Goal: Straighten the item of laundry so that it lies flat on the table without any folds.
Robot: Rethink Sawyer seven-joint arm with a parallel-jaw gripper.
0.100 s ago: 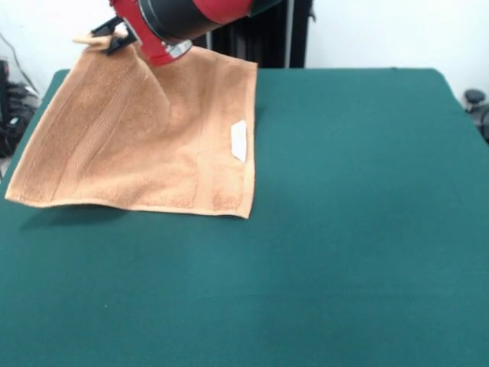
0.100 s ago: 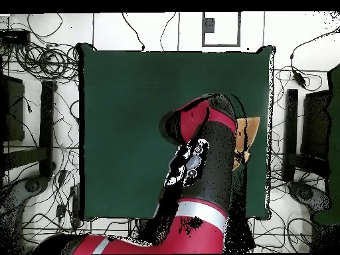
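The item of laundry [image 1: 145,141], a tan-orange towel with a white label [image 1: 239,141], hangs slanted over the far left part of the green table [image 1: 367,229]. My gripper [image 1: 103,38] is shut on its far left corner and holds that corner up. The towel's near left edge floats above the felt and casts a shadow; the right side looks to rest on the table. A soft fold shows on its spread face. In the overhead view the red and black arm [image 2: 199,166] covers nearly all of the towel [image 2: 251,129], and only a tan strip shows near the table's [image 2: 133,119] right edge.
The towel's left edge runs just inside the table's left edge in the front view. Cables [image 2: 40,60] and dark equipment [image 2: 13,106] lie on the floor around the table. A black stand [image 1: 267,34] rises behind the far edge.
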